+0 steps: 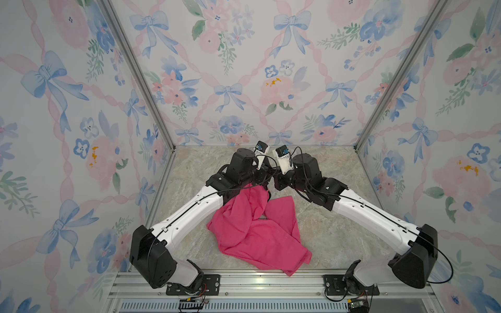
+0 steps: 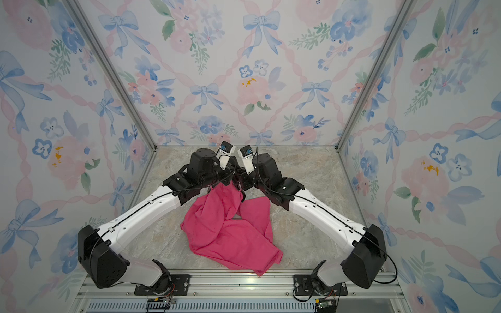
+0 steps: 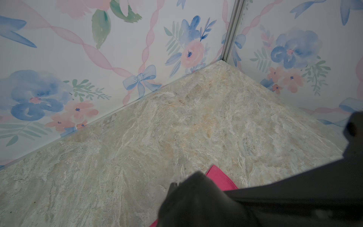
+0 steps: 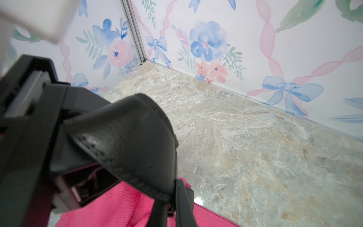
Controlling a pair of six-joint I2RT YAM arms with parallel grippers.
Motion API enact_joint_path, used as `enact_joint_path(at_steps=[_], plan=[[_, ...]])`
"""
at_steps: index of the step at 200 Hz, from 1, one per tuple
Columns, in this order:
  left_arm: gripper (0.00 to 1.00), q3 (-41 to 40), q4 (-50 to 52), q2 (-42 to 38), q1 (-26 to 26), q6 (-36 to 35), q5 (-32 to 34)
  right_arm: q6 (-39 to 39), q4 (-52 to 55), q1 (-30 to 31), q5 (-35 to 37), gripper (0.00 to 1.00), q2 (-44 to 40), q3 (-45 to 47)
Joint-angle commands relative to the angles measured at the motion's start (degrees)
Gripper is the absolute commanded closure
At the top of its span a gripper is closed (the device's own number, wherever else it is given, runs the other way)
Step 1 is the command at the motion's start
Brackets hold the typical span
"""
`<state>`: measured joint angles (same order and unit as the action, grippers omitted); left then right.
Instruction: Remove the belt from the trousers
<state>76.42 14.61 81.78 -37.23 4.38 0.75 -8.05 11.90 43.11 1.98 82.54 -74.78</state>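
Note:
The hot-pink trousers lie crumpled mid-table in both top views, with their upper part pulled up toward the two wrists. My left gripper is shut on that raised pink cloth; in the left wrist view only a pink corner of the trousers shows beside a dark blur. My right gripper is shut on the black belt, which arches in a stiff loop just in front of the camera above the pink cloth. A short dark piece of the belt hangs by the waist. Most of the belt is hidden.
Both arms meet near the far middle of the marble-patterned table. Floral walls close in the back and both sides. An aluminium rail runs along the front edge, where a trouser leg reaches it.

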Motion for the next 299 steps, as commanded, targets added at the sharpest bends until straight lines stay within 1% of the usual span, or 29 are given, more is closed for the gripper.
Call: enact_joint_path(at_steps=[1, 47, 95, 118, 147, 181, 205, 220, 228, 236, 242, 250, 299], plan=[[1.0, 5.5, -8.1, -6.7, -0.3, 3.1, -9.7, -3.0, 4.5, -2.6, 1.9, 1.0, 2.6, 3.7], [1.0, 6.0, -8.5, -7.2, -0.2, 2.6, -10.9, -3.2, 4.5, -2.6, 2.0, 1.0, 3.6, 5.0], [1.0, 5.4, -8.8, -5.5, -0.1, 2.4, -13.0, -3.2, 5.4, -2.8, 1.3, 0.99, 3.5, 5.4], [1.0, 6.1, -9.1, -4.5, -0.1, 2.1, -13.8, -2.8, 6.6, -2.8, 1.2, 0.95, 3.8, 5.2], [1.0, 7.4, -9.2, -3.2, -0.1, 1.9, -14.0, -2.7, 7.4, -3.2, 1.5, 0.94, 3.4, 6.2], [1.0, 9.4, -9.3, -2.2, -0.1, 1.8, -14.5, -3.2, 7.3, -4.7, 1.6, 0.9, 2.3, 8.6], [1.0, 10.4, -9.3, -1.2, 0.0, 2.1, -16.0, -3.3, 7.0, -5.5, 1.5, 0.85, 1.8, 10.2], [1.0, 10.8, -9.3, -0.2, -0.1, 2.4, -17.0, -3.3, 7.1, -5.8, 1.3, 0.84, 1.7, 10.7], [1.0, 10.9, -9.2, 0.4, 0.0, 2.6, -17.4, -3.3, 7.1, -6.0, 1.2, 0.84, 1.7, 10.8], [1.0, 10.9, -9.3, 0.8, -0.1, 2.6, -17.6, -3.1, 7.2, -6.1, 1.0, 0.87, 1.8, 10.7], [1.0, 10.9, -9.3, 1.2, -0.2, 2.6, -17.7, -3.0, 7.3, -6.0, 1.0, 0.91, 1.9, 10.7], [1.0, 10.9, -9.4, 1.6, -0.2, 2.5, -17.7, -2.9, 7.3, -6.0, 0.9, 1.0, 1.9, 10.7], [1.0, 12.5, -9.5, 3.1, -0.2, 2.4, -18.3, -2.6, 7.3, -6.3, 1.3, 0.99, 2.4, 11.6]])
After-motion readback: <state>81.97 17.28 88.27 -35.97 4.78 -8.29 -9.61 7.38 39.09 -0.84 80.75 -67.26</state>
